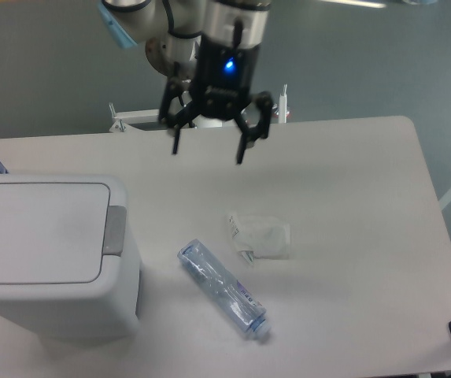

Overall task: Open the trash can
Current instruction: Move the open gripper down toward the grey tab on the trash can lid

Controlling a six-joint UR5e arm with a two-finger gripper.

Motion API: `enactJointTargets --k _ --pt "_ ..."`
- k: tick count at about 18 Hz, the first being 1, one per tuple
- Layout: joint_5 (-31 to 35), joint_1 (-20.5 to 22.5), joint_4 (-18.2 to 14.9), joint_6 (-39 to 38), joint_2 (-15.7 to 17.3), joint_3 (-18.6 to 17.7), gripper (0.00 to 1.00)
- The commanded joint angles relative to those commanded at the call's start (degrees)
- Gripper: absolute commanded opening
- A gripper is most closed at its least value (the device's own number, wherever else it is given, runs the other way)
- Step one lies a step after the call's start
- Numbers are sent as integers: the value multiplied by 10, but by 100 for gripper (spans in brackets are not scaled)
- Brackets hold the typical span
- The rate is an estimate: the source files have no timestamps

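Claw (208, 150) hangs spread wide and empty above the far middle of the tabletop (351, 181), well apart from the trash can (48, 256), so nothing is yet being pressed. That white bin stands at the near left corner with its flat lid (38, 232) shut and its grey latch tab (115, 230) facing the open middle, which leaves the tab free to be reached from the right. Judging by this, the opening step is not yet begun. Near the bin lie a flattened plastic bottle (225, 289) and a crumpled wrapper (260, 235), both beside the likely path.
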Motion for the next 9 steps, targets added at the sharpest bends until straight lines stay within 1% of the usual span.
enactJointTargets --k 3,5,9 --pt "1 -13 4 -39 -26 27 100" --pt "1 -20 4 -40 -36 33 100" --pt "3 -42 12 -41 -69 56 100"
